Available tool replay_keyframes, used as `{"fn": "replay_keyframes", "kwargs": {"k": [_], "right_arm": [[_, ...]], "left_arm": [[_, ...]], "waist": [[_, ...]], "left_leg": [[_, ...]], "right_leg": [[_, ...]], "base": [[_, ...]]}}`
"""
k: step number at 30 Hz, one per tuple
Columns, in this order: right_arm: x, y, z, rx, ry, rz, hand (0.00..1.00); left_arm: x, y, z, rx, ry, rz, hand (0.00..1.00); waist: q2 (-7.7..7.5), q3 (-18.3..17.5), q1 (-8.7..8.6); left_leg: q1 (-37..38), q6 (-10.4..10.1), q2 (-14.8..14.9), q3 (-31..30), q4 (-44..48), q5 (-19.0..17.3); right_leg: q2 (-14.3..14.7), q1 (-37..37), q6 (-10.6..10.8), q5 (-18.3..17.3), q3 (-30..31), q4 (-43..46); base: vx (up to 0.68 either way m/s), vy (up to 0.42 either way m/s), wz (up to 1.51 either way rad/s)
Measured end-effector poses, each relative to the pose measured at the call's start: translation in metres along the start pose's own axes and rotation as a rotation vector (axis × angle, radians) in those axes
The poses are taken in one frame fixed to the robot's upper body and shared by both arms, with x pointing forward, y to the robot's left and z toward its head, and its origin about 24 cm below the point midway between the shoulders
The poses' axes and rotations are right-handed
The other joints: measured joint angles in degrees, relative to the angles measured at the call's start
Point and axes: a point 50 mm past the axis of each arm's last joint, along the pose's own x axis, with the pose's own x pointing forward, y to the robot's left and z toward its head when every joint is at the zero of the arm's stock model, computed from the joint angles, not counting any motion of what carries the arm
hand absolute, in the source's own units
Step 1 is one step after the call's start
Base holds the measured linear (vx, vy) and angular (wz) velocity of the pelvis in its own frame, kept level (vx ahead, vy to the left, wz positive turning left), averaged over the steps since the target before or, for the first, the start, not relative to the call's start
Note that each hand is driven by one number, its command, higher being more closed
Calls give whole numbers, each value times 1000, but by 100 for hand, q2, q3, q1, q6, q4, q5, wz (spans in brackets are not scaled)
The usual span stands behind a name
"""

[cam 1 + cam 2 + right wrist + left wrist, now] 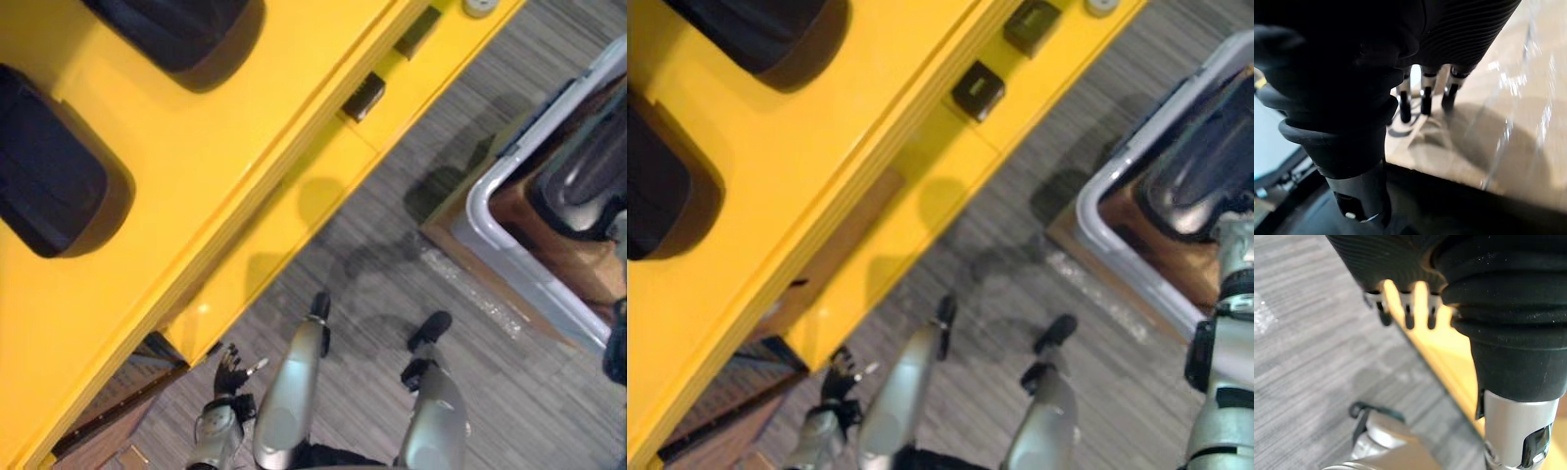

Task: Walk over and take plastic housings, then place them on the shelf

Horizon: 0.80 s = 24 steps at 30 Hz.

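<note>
Two plastic housings sit on the yellow shelf (245,147): one (44,186) near its outer edge, another (167,29) further along, both matte black, rounded shells with soft corners. A third housing (588,171), glossier and curved, lies in the grey-rimmed bin (509,164) across a strip of striped grey carpet (392,284). Two small black blocks (364,96) rest on the shelf's lower ledge. The left robot hand (230,375) hangs by the shelf's near corner, fingers loose and spread, holding nothing. The right robot hand (1425,100) is likewise released, fingers straight above a tan, shiny surface. Judging by this, the robot is between loads; the next move calls for closing on the curved shell.
</note>
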Motion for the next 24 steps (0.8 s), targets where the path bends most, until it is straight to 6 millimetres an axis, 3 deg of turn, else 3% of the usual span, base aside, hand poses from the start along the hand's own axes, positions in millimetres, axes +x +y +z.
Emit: {"fn": "replay_keyframes", "kwargs": {"k": [10,17,19,24], "right_arm": [[3,-12,1,-344,12,-20,100],[3,-13,-5,-402,21,-35,100],[3,-9,-13,-406,23,-29,100],[0,4,-56,-492,34,-34,100]], "left_arm": [[0,-5,11,6,-58,-26,0],[-1,-12,26,30,-147,-71,0],[-3,-13,29,51,-168,-71,0],[-4,-8,41,100,-234,-40,0]], "waist": [[29,-19,19],[51,-144,23],[20,-289,1],[-132,-396,-144]], "left_leg": [[-3,-19,13,-52,-13,36],[-1,-21,25,-69,-9,52],[1,-21,45,-64,-6,52],[171,-41,168,40,-31,35]], "right_leg": [[11,30,-8,-11,-97,10],[19,50,-8,-10,-107,1],[25,54,-10,-9,-105,-12],[147,218,-30,9,-35,-138]], "base": [[-28,26,2],[-31,43,2],[-16,40,-2],[-37,24,-12]]}}
